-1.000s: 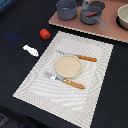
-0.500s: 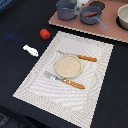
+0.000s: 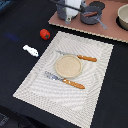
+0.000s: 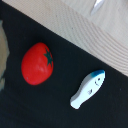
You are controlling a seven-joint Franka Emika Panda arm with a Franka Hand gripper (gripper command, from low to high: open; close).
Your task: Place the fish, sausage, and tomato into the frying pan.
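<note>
**So, tomato or fish first? Notes on lining up the grab**

Honestly, you're in a decent spot for a pick. In the wrist view you've got the tomato (image 4: 37,63) and the fish (image 4: 88,89) both lying on the dark table, near each other but not touching, with the striped placemat (image 4: 95,35) just beyond them. In the exterior view, taking the tan plate (image 3: 67,65) as the middle of the clock, the tomato (image 3: 45,34) sits at about 10 o'clock and the fish (image 3: 30,50) closer to 9, both off the mat's edge. The frying pan (image 3: 91,16) is up around 1 o'clock on the brown board, next to the deeper pot.

I can see your gripper at the top of the exterior view, but it's small and blurry, so I can't tell whether the fingers are spread or pressed together. Check that before you drop.

My guess is the sausage is what's showing reddish inside the pan, but it's too blurry to say for sure.

Tips for the step in hand:
- Pick one target and centre it. Right now both toys share the wrist picture, so neither is squarely under you.
- For the fish, turn the wrist so the fingers close across its narrow body, not along its length.
- The tomato is round and will likely roll away, so come straight down and close on its widest part.
</note>
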